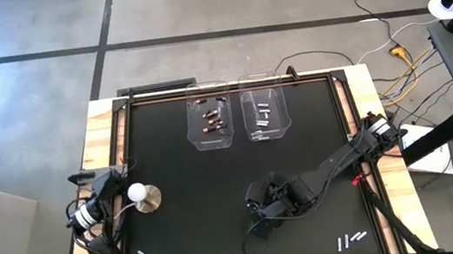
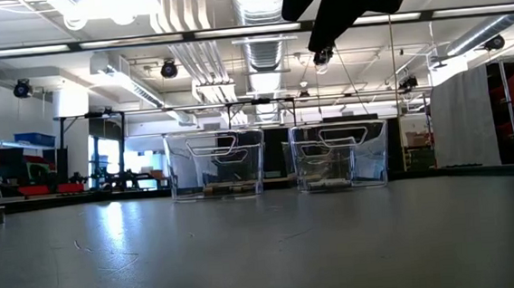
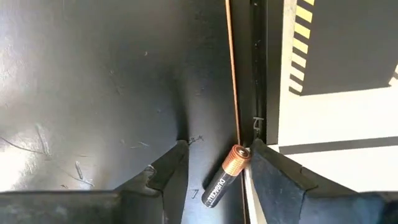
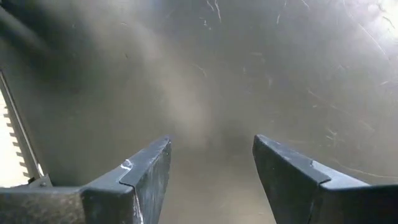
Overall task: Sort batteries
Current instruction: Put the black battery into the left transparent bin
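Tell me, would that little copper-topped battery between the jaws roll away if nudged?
Probably. The battery is a smooth round cylinder lying on its side on the flat mat, so a sideways nudge should roll it. It looks rigid, so it should not bend. The left gripper stands open around it, which may stop it.

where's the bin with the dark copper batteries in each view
high view: the left bin of the two clear bins, at the mat's far edge, dark batteries inside.
low view: the left clear bin, centre distance.
left wrist view: not in it; only one copper-topped battery between that gripper's fingers.
right wrist view: not in it; bare mat.
shared landmark: the neighbouring bin with silvery batteries, also in the low view.
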Robot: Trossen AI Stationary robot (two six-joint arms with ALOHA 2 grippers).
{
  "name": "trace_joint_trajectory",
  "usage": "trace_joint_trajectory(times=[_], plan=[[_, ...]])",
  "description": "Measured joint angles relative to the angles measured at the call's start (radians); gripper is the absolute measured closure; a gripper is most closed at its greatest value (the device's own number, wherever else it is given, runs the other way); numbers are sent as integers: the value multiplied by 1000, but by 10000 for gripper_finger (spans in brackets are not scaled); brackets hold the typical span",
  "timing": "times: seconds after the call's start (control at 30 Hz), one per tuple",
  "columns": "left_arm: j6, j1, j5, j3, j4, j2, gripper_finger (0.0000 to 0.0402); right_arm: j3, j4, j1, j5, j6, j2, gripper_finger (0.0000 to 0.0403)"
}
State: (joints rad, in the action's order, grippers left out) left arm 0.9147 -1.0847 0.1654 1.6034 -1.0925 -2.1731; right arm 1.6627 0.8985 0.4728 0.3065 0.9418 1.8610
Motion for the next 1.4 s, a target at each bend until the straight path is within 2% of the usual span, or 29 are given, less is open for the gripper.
trace_joint_trajectory(times=[0.43, 0.6, 0.77, 0.93, 1.2, 1.4], plan=[[-58, -2, -71, -4, -40, 10, 387, 0, -21, 0, -12, 27, 0, 184], [-94, 1, -137, -7, -68, 38, 390, 0, -21, 0, -89, 27, 0, 184], [-127, 12, -160, -11, -69, 48, 390, 18, -16, 3, -148, 56, -27, 184], [-196, 26, -161, -11, -69, 54, 390, 150, -5, 1, -149, -55, -56, 184], [-254, 52, -208, -11, -139, 102, 390, 469, 90, 19, -145, -144, -57, 184], [-312, 108, -254, -11, -136, 189, 390, 660, 196, 38, -39, -220, -58, 184]])
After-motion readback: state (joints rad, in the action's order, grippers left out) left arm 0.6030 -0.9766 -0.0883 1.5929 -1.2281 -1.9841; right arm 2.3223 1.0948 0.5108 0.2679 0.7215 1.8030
